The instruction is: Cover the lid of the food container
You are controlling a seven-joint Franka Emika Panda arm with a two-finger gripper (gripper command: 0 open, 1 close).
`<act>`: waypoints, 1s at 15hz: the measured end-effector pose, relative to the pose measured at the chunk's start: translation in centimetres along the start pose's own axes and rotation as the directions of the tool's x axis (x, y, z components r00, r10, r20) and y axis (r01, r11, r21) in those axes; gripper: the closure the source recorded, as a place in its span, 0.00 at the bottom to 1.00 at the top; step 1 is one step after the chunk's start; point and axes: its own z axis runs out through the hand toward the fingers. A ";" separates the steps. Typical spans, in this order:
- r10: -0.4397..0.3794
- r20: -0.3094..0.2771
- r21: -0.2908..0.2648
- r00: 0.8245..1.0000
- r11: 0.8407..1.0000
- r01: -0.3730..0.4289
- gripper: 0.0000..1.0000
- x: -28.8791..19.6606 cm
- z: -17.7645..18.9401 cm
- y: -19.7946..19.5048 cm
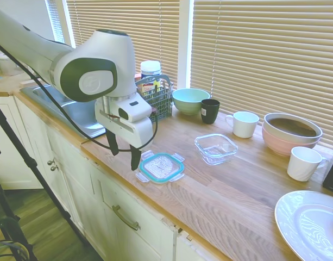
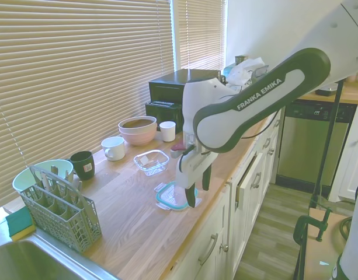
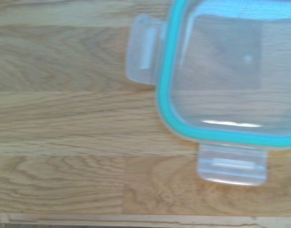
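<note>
Mind the first exterior view: your gripper (image 1: 124, 155) hangs spread wide and empty, the lid (image 1: 161, 166) flat on the counter (image 1: 237, 190) just beside it, the food container (image 1: 216, 148) farther off. From the second exterior view, the wrist points straight down; descending off-centre could push the lid aside. Up close in the wrist view, only part of the teal-rimmed lid shows, so you're misaligned.

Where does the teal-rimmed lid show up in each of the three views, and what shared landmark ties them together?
First exterior view: the lid lies flat near the counter's front edge, lower centre, just right of the gripper.
Second exterior view: lower centre, at the counter edge, partly behind the gripper.
Wrist view: one corner with two snap tabs fills the upper right.
Shared landmark: the food container, beside the lid in both exterior views; not in the wrist view.
</note>
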 end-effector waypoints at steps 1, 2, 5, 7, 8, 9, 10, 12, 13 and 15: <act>0.000 0.007 0.018 1.000 1.000 0.000 0.00 1.2 -0.2 1.4; -0.002 0.013 0.036 1.000 0.999 0.001 0.00 2.1 -0.3 2.5; -0.012 0.024 0.099 1.000 0.995 0.010 0.00 4.1 -0.5 4.4; -0.017 0.037 0.136 0.999 0.991 0.012 0.00 5.6 -0.5 5.1; -0.016 0.046 0.151 0.999 0.989 0.008 0.00 6.5 -0.2 5.4; -0.015 0.054 0.163 0.998 0.987 0.006 0.00 7.4 0.1 5.7; -0.015 0.061 0.174 0.998 0.985 0.004 0.00 8.3 0.5 5.9; -0.020 0.074 0.200 0.997 0.980 0.004 0.00 9.9 1.2 5.9; -0.021 0.079 0.209 0.997 0.978 0.004 0.00 10.7 1.6 5.9; -0.026 0.091 0.228 0.995 0.974 0.005 0.00 12.0 2.3 5.8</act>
